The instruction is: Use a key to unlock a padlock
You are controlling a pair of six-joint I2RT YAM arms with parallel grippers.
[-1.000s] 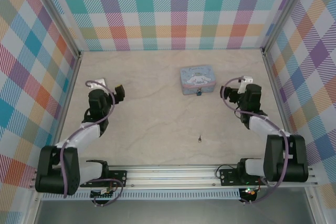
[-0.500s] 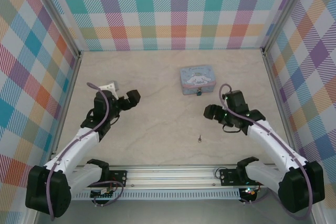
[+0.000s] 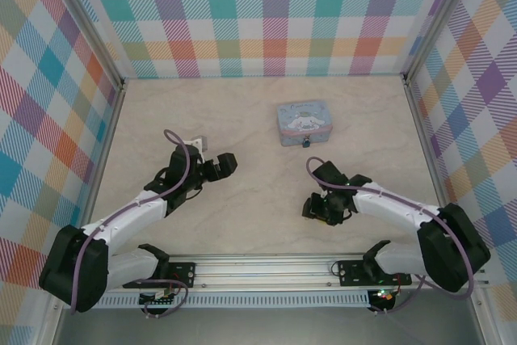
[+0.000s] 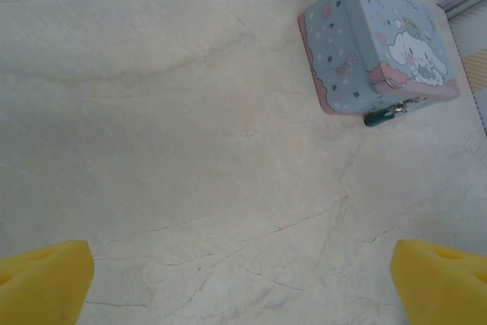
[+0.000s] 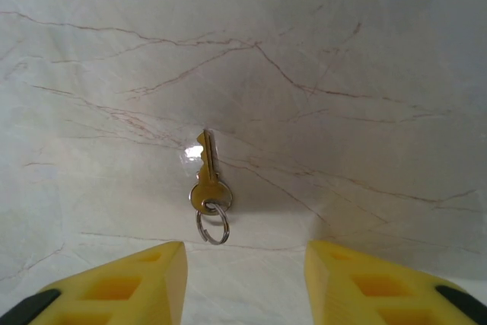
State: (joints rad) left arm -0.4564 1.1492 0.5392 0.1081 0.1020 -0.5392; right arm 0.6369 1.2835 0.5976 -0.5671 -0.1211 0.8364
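Right gripper point(image 5: 243, 256), jaws parted and empty, I have swung down over the key point(image 5: 206, 179) lying flat well to the near side of the tin point(image 4: 380, 43), so pickup is next; left gripper point(image 3: 226, 163), spread wide, has advanced toward the tin, whose front carries the padlock point(image 4: 378, 117).

The left claw point(image 4: 243, 285) is spread wide above the pale stone-look worktop point(image 4: 167, 150). Far ahead on its right sits a pastel blue cartoon tin box point(image 4: 373, 43). A tiny blue padlock point(image 4: 378, 116) touches the box's near side.
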